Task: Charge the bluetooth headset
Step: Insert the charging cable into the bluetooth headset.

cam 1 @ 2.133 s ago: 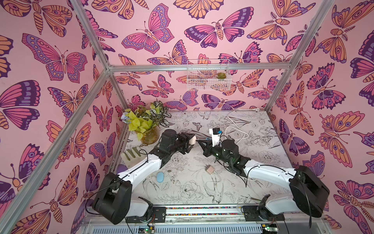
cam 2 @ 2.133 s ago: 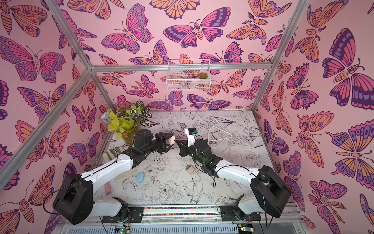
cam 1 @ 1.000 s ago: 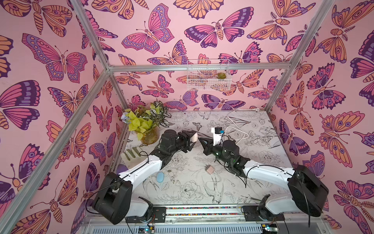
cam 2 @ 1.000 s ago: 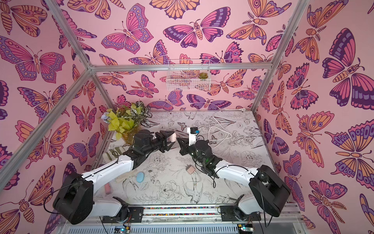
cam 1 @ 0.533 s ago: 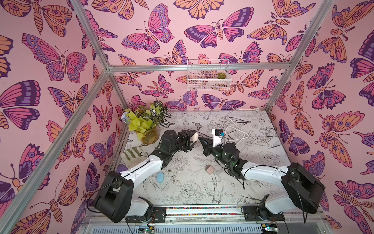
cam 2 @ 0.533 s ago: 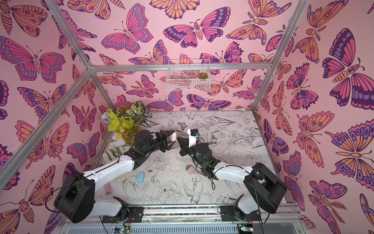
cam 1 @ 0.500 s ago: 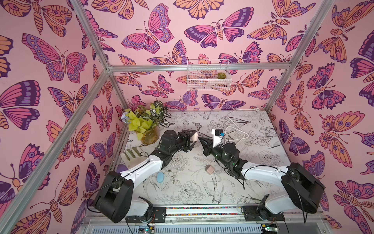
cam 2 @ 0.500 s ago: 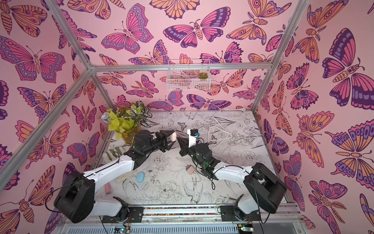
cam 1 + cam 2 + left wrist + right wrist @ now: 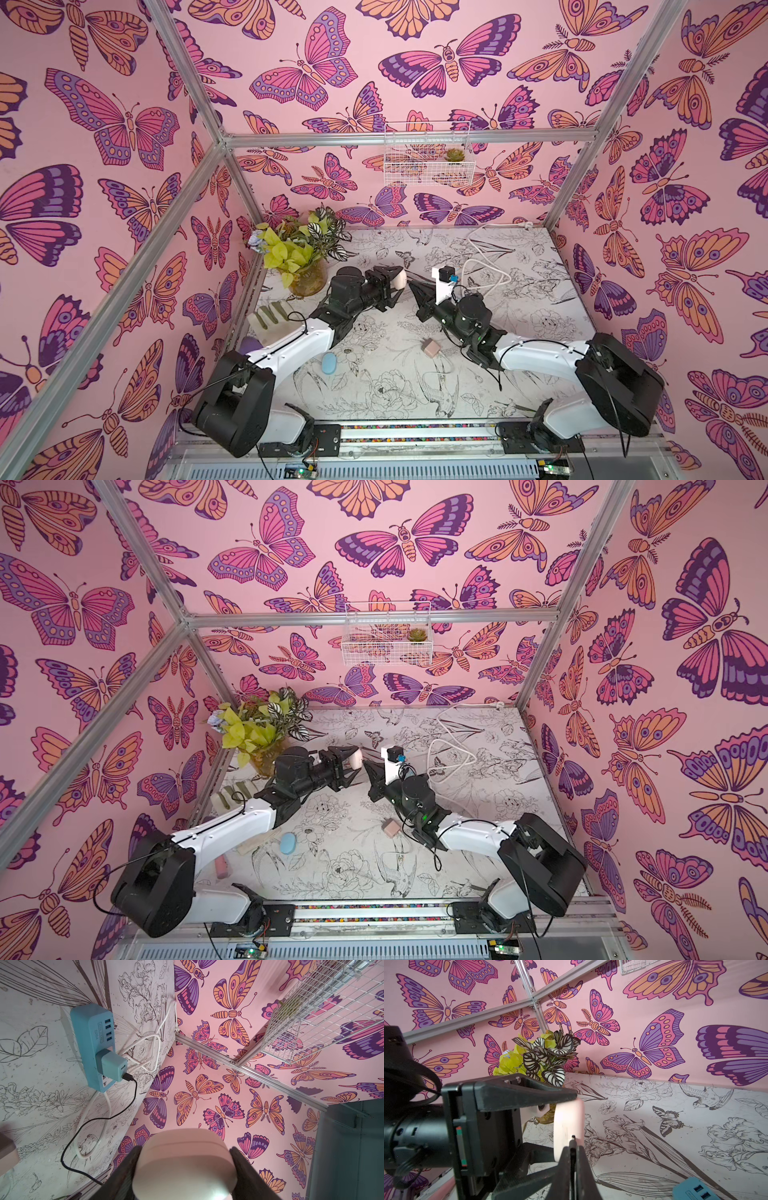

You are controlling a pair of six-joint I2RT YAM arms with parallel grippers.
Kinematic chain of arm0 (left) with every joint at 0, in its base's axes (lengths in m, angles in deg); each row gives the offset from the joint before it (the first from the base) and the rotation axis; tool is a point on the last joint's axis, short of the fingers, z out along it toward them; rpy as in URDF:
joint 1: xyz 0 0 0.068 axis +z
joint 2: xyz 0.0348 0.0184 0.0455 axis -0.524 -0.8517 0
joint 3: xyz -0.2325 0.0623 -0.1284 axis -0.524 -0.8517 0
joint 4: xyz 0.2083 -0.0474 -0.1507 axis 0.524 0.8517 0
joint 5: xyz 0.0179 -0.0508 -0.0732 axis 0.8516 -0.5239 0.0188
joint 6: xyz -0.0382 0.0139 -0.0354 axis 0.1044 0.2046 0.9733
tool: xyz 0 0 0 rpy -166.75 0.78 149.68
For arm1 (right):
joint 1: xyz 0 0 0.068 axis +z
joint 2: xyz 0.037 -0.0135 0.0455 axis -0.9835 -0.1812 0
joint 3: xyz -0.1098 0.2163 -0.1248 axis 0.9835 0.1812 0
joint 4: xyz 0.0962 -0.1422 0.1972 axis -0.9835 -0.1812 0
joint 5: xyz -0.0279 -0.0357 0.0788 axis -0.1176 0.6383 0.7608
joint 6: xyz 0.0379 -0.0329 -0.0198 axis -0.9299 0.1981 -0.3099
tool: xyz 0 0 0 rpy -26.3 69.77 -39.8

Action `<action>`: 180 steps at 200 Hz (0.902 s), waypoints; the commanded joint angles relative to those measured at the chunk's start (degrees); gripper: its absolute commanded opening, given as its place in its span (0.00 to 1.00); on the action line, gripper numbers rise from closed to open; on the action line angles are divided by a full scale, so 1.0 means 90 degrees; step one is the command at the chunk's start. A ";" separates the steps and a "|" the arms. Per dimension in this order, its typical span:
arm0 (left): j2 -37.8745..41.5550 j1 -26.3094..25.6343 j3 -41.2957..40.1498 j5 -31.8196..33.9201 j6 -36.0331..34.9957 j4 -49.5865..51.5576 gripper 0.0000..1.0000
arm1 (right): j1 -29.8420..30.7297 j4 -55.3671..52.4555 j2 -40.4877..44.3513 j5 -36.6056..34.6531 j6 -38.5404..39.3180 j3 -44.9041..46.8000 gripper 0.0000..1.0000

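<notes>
White headset case [image 9: 185,1165] held mid-air, clamped in left gripper [image 9: 392,282]. Right gripper [image 9: 572,1150], pinched shut on black cable plug [image 9: 573,1140], has edged closer; plug tip now meets case edge. Insertion looks imminent, seating not confirmed.

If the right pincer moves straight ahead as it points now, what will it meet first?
Most likely the white headset case in the left pincer; the black plug looks nearly touching.
</notes>
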State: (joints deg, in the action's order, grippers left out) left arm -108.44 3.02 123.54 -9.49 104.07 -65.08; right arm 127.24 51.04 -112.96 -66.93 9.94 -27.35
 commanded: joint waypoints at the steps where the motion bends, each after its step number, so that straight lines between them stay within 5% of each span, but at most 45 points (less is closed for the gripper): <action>1: -0.0040 -0.0193 -0.0067 -0.0553 0.0104 -0.0322 0.34 | 0.0093 -0.0020 0.0012 0.0050 0.0261 0.0025 0.00; 113: -0.0070 -0.0184 -0.0174 -0.0629 0.0235 -0.0583 0.33 | 0.0095 0.0051 0.0023 -0.0221 0.0217 0.0044 0.00; 180: -0.0019 -0.0181 -0.0104 -0.0692 0.0147 -0.0653 0.28 | 0.0093 0.0127 -0.0396 0.0341 -0.0083 -0.0091 0.00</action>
State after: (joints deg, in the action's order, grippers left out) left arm -109.08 3.09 122.73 -9.88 105.29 -67.46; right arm 127.59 52.46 -114.01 -67.82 11.03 -27.13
